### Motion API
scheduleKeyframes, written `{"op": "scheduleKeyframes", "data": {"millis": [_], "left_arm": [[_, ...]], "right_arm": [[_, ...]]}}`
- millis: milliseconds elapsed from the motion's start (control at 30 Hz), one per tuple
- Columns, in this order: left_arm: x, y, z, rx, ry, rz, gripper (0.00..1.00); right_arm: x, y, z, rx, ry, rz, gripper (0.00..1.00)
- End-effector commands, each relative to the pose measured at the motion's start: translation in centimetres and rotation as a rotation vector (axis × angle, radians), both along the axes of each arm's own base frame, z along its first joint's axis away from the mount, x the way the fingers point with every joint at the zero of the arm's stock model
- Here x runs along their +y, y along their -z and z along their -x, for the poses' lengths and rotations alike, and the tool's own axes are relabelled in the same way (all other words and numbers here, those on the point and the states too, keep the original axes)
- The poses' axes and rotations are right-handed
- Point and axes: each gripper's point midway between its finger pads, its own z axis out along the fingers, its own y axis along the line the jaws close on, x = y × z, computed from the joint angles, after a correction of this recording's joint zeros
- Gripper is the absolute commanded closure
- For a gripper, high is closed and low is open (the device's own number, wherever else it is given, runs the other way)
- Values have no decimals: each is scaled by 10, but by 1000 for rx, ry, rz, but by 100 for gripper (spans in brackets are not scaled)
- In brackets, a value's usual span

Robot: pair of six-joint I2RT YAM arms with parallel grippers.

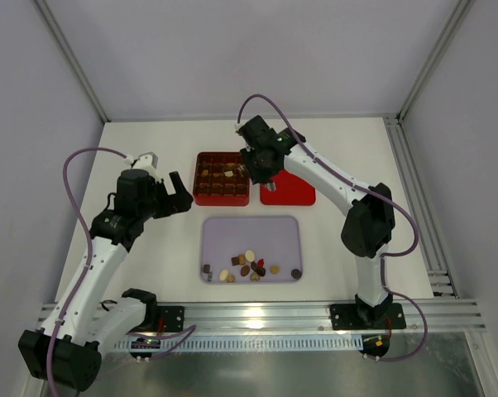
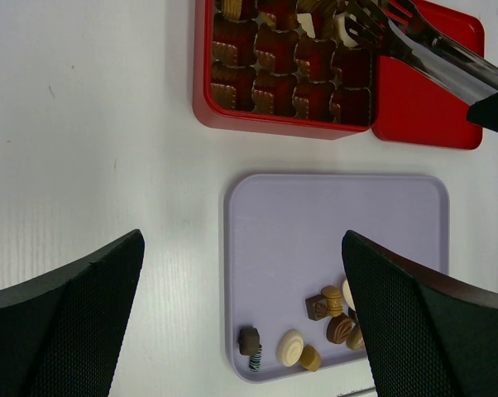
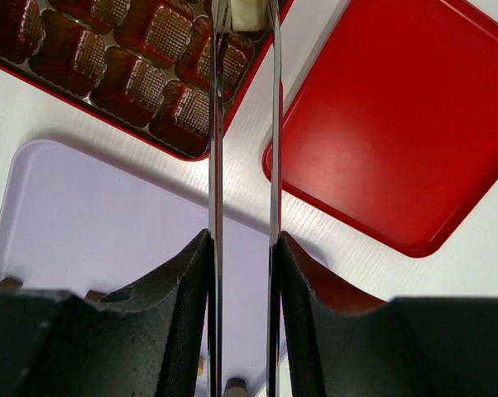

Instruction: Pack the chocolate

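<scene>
Tongs: 2 long metal blades, clamped at the butt by the right gripper. They run nearly parallel with a narrow gap between them. At the tips sits 1 cream-white chocolate piece, between the blades. We cannot tell whether they pinch it or only flank it.

The tips reach over a cell on the right side of the red box. We read this as a placement step, with the long blades used because the cells are too small for the fingers.

Box: a grid of brown-lined cells. A few pieces sit in the far rows, and the nearer cells look empty, with ribbed floors showing. The red lid lies flat, just beside the box on its right.

The lilac tray lies nearer the arm bases. About 10 loose chocolates, brown, tan and cream, cluster along its near edge, so most are not yet packed.

The left gripper hovers left of the tray with fingers spread wide, holding nothing and out of the way.
</scene>
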Motion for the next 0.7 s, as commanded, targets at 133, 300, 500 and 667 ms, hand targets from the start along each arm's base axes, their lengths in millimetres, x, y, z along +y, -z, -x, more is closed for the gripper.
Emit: {"op": "scheduleKeyframes", "data": {"millis": [133,300,500,667], "left_arm": [[0,-17,-4,-55,3,7,0],[0,-17,-4,-54,2,8,0],[1,-17,-4,-53,2,6,0],[1,-16,-5,-52,0,6,0]], "right_arm": [[3,-13,-3,-37,2,-29,61],[4,-21,-4,-54,1,-42,60],[4,-50,-1,-102,-3,-66,60],[1,-79,8,-139,-8,-98,60]]}}
